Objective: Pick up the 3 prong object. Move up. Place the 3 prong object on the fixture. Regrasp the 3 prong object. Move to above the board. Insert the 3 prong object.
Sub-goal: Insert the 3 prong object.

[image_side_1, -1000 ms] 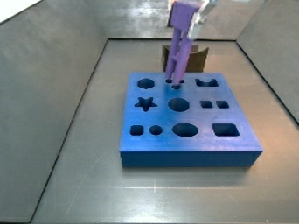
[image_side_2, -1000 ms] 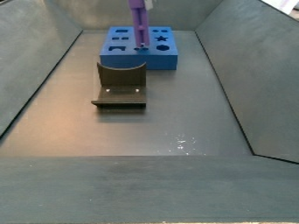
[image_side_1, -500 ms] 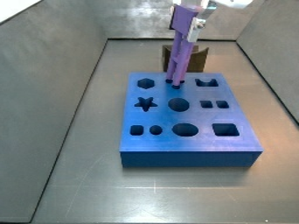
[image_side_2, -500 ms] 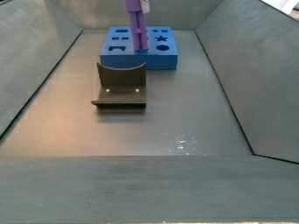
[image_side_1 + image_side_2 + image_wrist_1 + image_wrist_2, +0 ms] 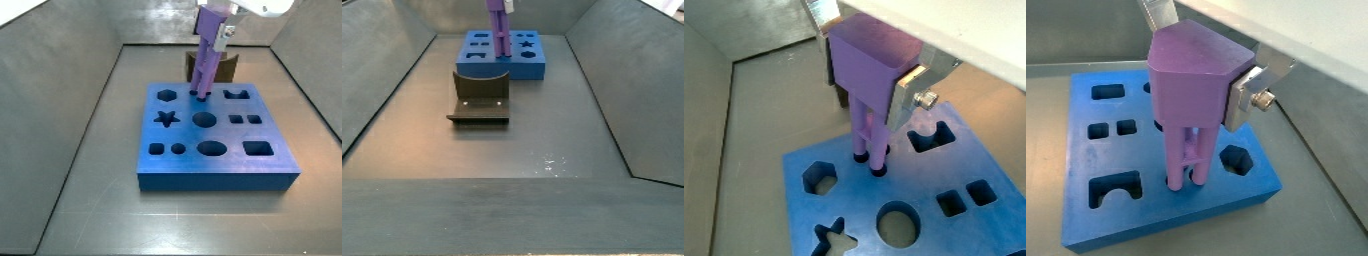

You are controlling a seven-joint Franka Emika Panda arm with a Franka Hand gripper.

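Observation:
My gripper point(image 5: 214, 18) is shut on the light-purple 3 prong object point(image 5: 203, 62) and holds it upright, prongs down, over the far middle of the blue board point(image 5: 214, 168). In both wrist views the silver fingers point(image 5: 911, 92) point(image 5: 1248, 90) clamp the object's thick block end point(image 5: 871, 70) point(image 5: 1193, 90). The prong tips meet small dark holes in the board's top point(image 5: 855, 200) point(image 5: 1160, 215); how deep they sit I cannot tell. In a side view the object point(image 5: 500, 30) stands on the board point(image 5: 529, 68), beyond the dark fixture point(image 5: 480, 95).
The board has star, hexagon, round, square and oval cut-outs around the prongs. The fixture point(image 5: 229, 68) stands just behind the board's far edge. Grey sloping walls point(image 5: 67, 90) enclose the metal floor on the sides and back.
My gripper and the top of the 3 prong object have shifted slightly down in a side view. The prong tips stay at the same holes.

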